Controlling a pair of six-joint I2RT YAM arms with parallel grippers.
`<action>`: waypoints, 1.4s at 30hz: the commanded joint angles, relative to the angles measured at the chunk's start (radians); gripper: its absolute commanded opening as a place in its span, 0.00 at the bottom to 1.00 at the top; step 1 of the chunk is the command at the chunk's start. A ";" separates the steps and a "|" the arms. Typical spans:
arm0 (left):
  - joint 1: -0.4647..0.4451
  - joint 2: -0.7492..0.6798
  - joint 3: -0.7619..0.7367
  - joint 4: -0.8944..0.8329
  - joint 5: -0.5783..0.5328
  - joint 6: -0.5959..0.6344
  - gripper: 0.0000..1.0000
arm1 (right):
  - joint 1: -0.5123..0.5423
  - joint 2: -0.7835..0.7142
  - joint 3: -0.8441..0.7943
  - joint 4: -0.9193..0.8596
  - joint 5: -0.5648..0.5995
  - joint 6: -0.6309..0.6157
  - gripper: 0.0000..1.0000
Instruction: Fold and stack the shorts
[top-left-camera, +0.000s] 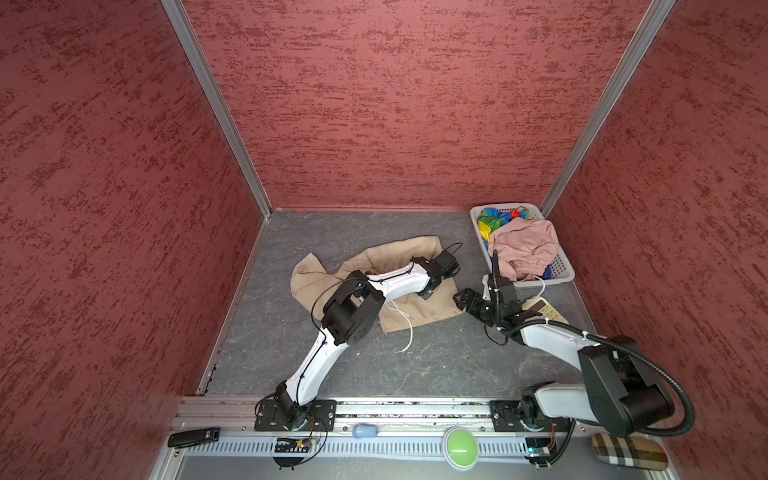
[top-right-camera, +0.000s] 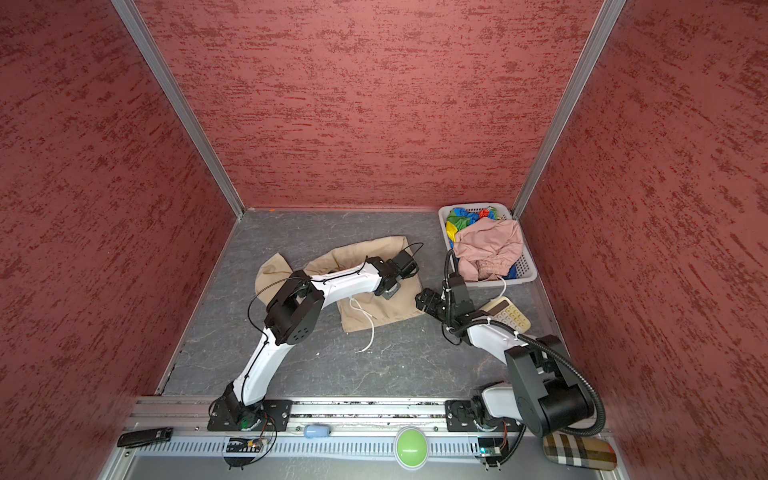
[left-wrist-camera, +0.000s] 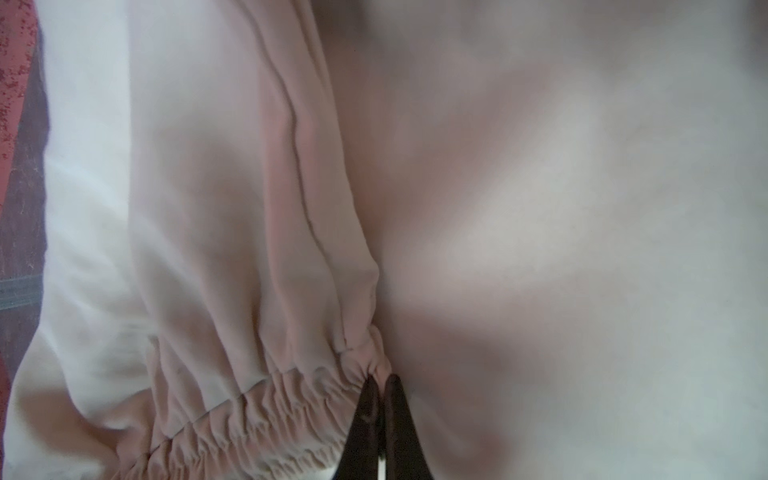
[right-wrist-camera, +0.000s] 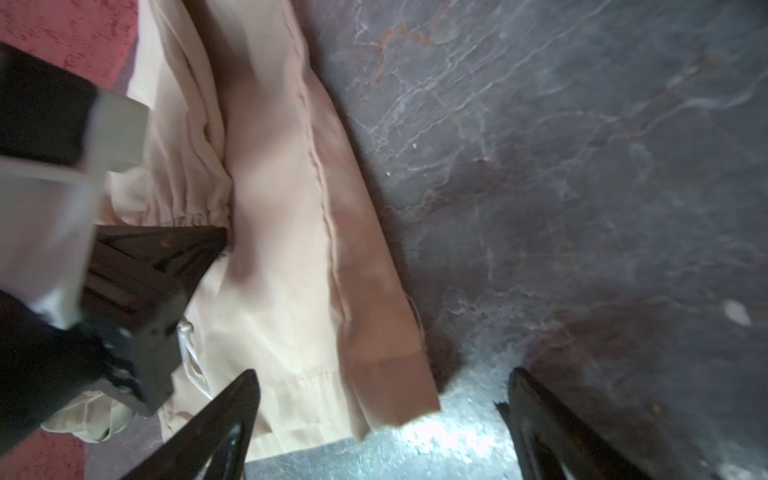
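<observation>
– Left gripper (left-wrist-camera: 380, 384) is doing what with its jaws?
– It is pinching the gathered waistband of the beige shorts (left-wrist-camera: 540, 208). Its dark fingers (left-wrist-camera: 401, 415) are pressing together, with a bunch of the elastic edge caught at their tips.
– And where are those shorts lying?
– They are lying rumpled on the grey table (top-left-camera: 332, 365), around the middle, with one leg flopping toward the far left. A white drawstring (top-left-camera: 409, 332) is trailing off the near edge of the cloth onto the table. The left arm is reaching across the cloth, and its gripper is pointing down at the side nearest the basket (top-left-camera: 559, 266).
– What about the right gripper (right-wrist-camera: 382, 374)?
– Its jaws are standing wide apart and holding nothing. In the right wrist view they are straddling the hemmed corner of a beige leg and some bare table. Whether a finger is touching the cloth, I cannot tell. In both top views it is hovering just beside the right edge of the beige shorts.
– Where are the other pairs sitting?
– The pink shorts (top-left-camera: 525, 245) are sitting heaped in the white basket at the far right corner, partly covering the rainbow shorts (top-left-camera: 492, 222) underneath. A calculator (top-left-camera: 548, 311) is lying just in front of the basket, beside the right arm.
</observation>
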 joint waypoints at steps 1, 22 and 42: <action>0.044 -0.139 0.054 -0.025 0.055 0.016 0.00 | 0.002 0.005 0.068 -0.089 0.062 -0.100 0.88; 0.112 -0.235 0.068 -0.059 0.147 -0.017 0.00 | 0.126 0.317 0.367 -0.296 0.258 -0.290 0.34; 0.349 -0.424 0.862 -0.093 0.178 0.023 0.00 | -0.046 0.096 1.518 -0.763 0.286 -0.515 0.00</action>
